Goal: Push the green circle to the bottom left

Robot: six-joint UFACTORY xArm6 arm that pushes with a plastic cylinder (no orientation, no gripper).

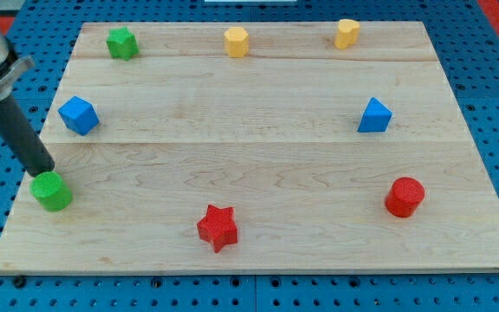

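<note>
My rod slants down from eleven o'clock at the view's left edge, my tip (47, 171) lowest.

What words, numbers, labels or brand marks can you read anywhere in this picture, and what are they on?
None: no readable text, number, label or brand mark shows anywhere.
The wooden board is bare grain.
The blocks, such as the green circle, red star and blue cube, are plain coloured.
The blue perforated surface around the board has only holes.
My tip, touching the green circle's upper edge, carries no marking.
</note>
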